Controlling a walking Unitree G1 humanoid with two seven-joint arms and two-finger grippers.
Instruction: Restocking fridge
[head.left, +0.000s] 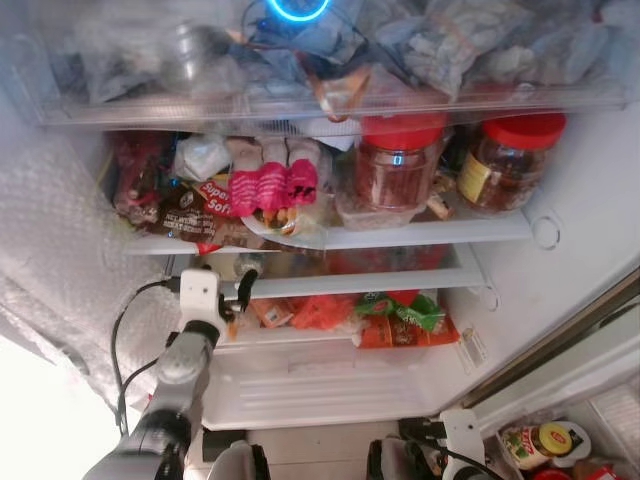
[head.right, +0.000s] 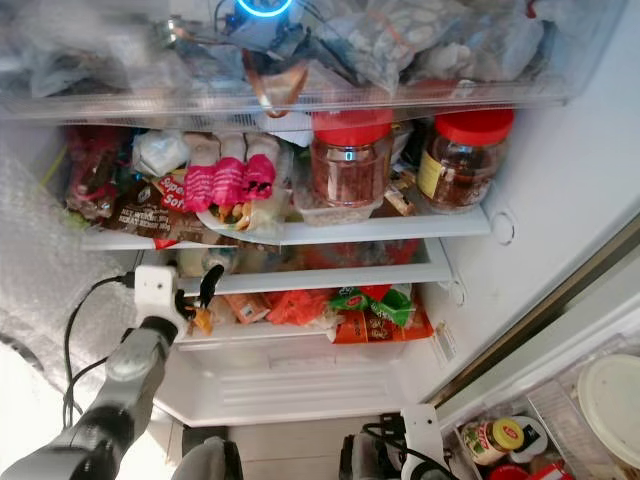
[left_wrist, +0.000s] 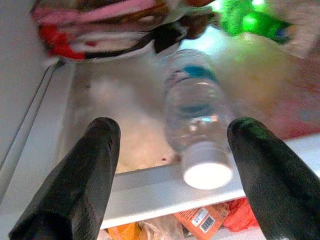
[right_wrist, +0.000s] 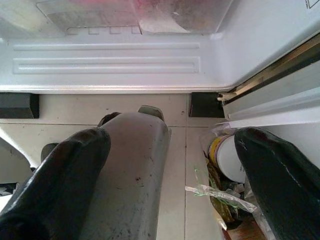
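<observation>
You look down past your right gripper (right_wrist: 170, 185), its two black fingers (right_wrist: 60, 185) spread apart over a pale tiled floor (right_wrist: 110, 107). Between them sits a grey rounded metal limb (right_wrist: 132, 170). The white ribbed fridge base (right_wrist: 105, 62) lies beyond.

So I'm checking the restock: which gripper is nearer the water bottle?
Left. The left gripper is open right at the water bottle's cap, at the shelf edge. The right gripper hangs low by the floor.

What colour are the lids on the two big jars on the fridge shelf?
Red, on both clear plastic jars; clearest in the left eye view.
</observation>
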